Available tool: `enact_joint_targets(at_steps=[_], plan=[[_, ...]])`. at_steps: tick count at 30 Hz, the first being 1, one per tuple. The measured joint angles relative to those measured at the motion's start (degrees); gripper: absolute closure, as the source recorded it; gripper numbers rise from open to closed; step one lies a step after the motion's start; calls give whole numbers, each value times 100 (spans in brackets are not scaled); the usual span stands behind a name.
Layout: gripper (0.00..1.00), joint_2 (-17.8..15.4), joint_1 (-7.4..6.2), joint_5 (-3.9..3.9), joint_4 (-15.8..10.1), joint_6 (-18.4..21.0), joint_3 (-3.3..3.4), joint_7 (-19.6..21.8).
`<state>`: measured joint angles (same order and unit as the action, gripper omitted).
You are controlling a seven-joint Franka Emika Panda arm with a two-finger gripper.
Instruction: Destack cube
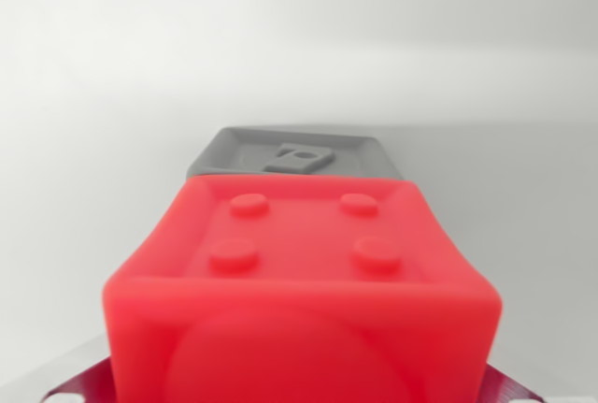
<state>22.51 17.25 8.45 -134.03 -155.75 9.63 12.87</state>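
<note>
Red plastic is filling most of the lower half of the wrist view: a red cube (301,281) is sitting very close to the camera, with four round studs on its top face and a big round bump on the face that is looking toward the lens. Behind it, further from the camera, a grey cube (291,152) is showing only its top, which has a raised frame and a small slanted block with a hole in the middle. The red cube is covering the near part of the grey one, so I cannot tell if they are touching. At the two bottom corners, thin dark red metal parts (79,382) are sticking out from under the red cube. They are the fingers of the hand, closed on the red cube and holding it. A pale white desk (93,141) is lying around everything.
</note>
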Motion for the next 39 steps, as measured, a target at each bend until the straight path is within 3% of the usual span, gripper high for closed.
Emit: enact_joint_targets(at_steps=[16, 32, 39], plan=[[100, -185, -28, -38, -24, 142, 42, 29], [100, -812, -125, -266, -63, 693, 191, 177], [100, -912, -191, -312, -176, 709, 189, 222]])
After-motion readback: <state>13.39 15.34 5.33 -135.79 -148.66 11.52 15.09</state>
